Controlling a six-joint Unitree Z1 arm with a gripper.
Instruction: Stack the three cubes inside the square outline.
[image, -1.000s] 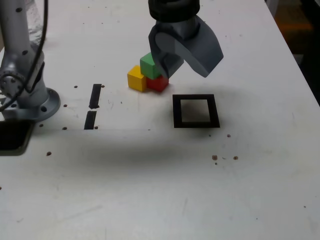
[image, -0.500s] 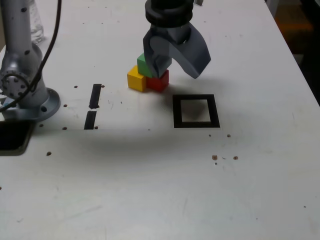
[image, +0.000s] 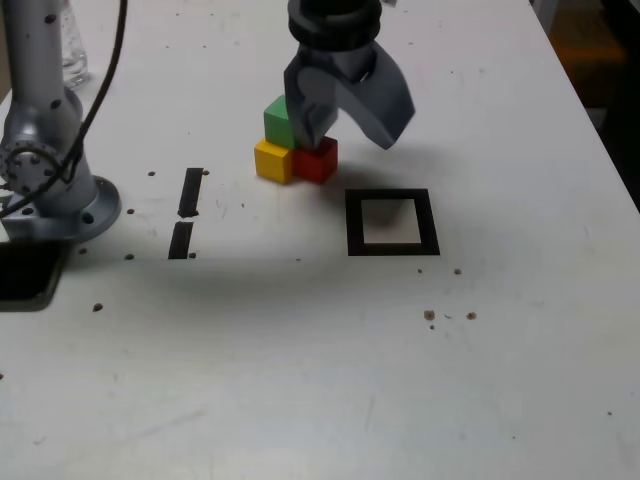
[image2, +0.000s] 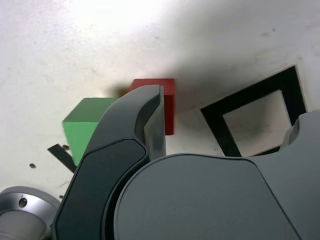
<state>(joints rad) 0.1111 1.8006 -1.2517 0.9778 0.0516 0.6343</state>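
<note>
In the exterior view the yellow cube (image: 272, 161) and red cube (image: 319, 161) sit side by side on the white table, left of and behind the square outline (image: 391, 222). The green cube (image: 279, 120) rests on top of them, mostly over the yellow one. My gripper (image: 346, 122) hangs open over the red cube, and its left finger (image: 309, 110) presses against the green cube's right side. The wrist view shows the green cube (image2: 84, 128) outside that finger (image2: 142, 117), the red cube (image2: 168, 99) past its tip, and the square outline (image2: 216, 117) with nothing in it. There the yellow cube is hidden.
Two short black strips (image: 190, 192) (image: 181, 240) lie at the exterior view's left of the cubes. My arm's base (image: 55, 195) stands at the far left, with a dark flat object (image: 25, 272) in front of it. Small brown specks (image: 431, 315) dot the table.
My open gripper dropped lower and shifted left in the exterior view. Its left finger pushed the green cube leftward, from over the red cube to mostly over the yellow one.
</note>
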